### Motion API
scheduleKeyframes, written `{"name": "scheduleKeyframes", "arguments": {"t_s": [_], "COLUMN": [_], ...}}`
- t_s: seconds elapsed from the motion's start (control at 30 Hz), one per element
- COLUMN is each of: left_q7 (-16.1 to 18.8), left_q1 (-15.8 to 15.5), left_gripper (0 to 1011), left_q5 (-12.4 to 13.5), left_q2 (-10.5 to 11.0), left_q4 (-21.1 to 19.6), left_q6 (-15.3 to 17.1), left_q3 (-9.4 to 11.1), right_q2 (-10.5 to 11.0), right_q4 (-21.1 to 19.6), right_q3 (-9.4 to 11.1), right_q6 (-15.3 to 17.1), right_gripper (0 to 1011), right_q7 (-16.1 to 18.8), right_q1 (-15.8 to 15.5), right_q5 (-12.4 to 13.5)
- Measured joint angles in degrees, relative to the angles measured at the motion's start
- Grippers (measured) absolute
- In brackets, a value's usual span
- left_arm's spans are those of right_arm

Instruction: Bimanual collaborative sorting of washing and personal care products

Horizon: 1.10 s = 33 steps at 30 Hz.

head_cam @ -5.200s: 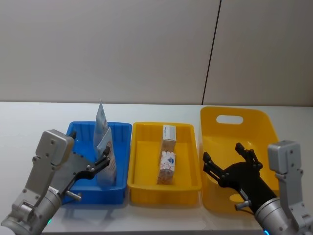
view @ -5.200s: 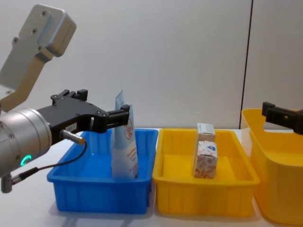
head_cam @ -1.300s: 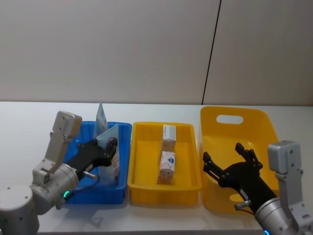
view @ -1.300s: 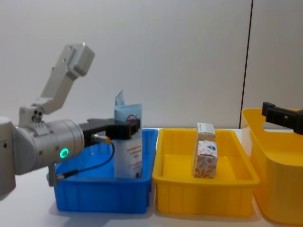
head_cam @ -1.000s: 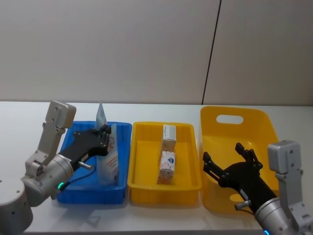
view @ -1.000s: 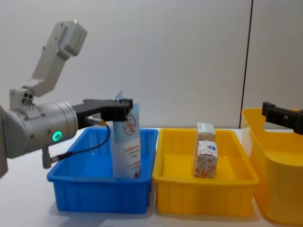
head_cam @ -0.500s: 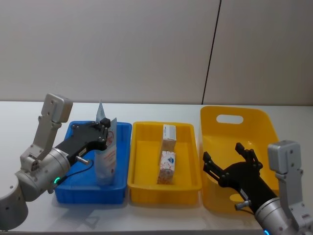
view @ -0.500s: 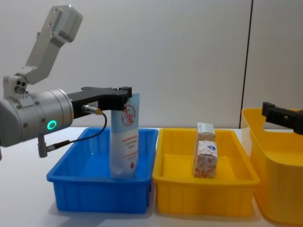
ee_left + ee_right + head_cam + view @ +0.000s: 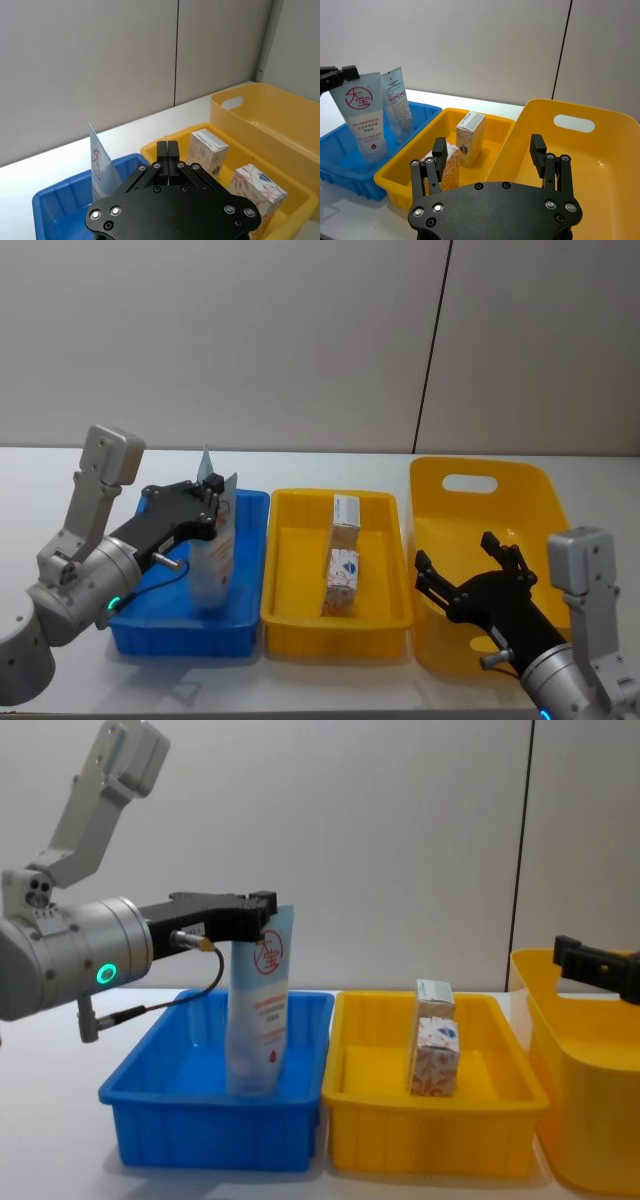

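My left gripper [image 9: 214, 502] is shut on the crimped top of a pale-blue tube [image 9: 210, 558] with a red round logo [image 9: 266, 955]. The tube hangs tilted inside the blue bin [image 9: 160, 632], its white cap end still below the rim. A second pale-blue tube [image 9: 396, 104] stands behind it in the same bin. Two cartons, one beige [image 9: 345, 520] and one white with red-orange print [image 9: 340, 583], stand in the middle yellow bin [image 9: 335, 626]. My right gripper [image 9: 468, 576] is open above the large yellow basket [image 9: 480, 483], holding nothing.
The three containers sit side by side on a white table [image 9: 60, 480], with the blue bin on the left and the handled basket on the right. A grey wall stands close behind. Bare table lies to the left of the blue bin.
My left gripper has risen and drawn left with the logo tube, whose lower end now swings tilted in the blue bin. The right arm and the cartons have not moved.
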Motion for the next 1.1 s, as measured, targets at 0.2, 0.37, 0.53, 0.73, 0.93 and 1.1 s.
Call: {"name": "scheduleKeyframes", "arguments": {"t_s": [0.2, 0.37, 0.53, 0.73, 0.93, 1.1], "left_q7": [0.17, -0.63, -2.55, -5.71, -9.51, -12.62], "left_q1": [-0.49, -1.61, -2.84, -4.68, -6.52, -7.86], "left_gripper": [0, 0, 0, 0, 0, 0], "left_q5": [0.27, 0.20, -0.48, -1.90, -3.68, -5.17], "left_q2": [-0.05, 0.04, 0.15, 0.15, -0.03, -0.21], "left_q4": [-0.76, -1.49, -1.84, -1.92, -1.79, -1.49], "left_q6": [-0.80, -1.64, -2.33, -3.08, -3.79, -4.27], "left_q3": [-0.49, -0.83, -0.85, -0.46, 0.22, 0.88], "right_q2": [0.00, 0.00, 0.00, 0.00, 0.00, 0.00], "right_q4": [0.00, 0.00, 0.00, 0.00, 0.00, 0.00], "right_q3": [0.00, 0.00, 0.00, 0.00, 0.00, 0.00], "right_q6": [0.00, 0.00, 0.00, 0.00, 0.00, 0.00], "right_gripper": [1003, 1003, 1003, 1003, 1003, 1003], "right_q7": [0.00, 0.00, 0.00, 0.00, 0.00, 0.00], "right_q1": [0.00, 0.00, 0.00, 0.00, 0.00, 0.00], "right_q5": [0.00, 0.00, 0.00, 0.00, 0.00, 0.00]}}
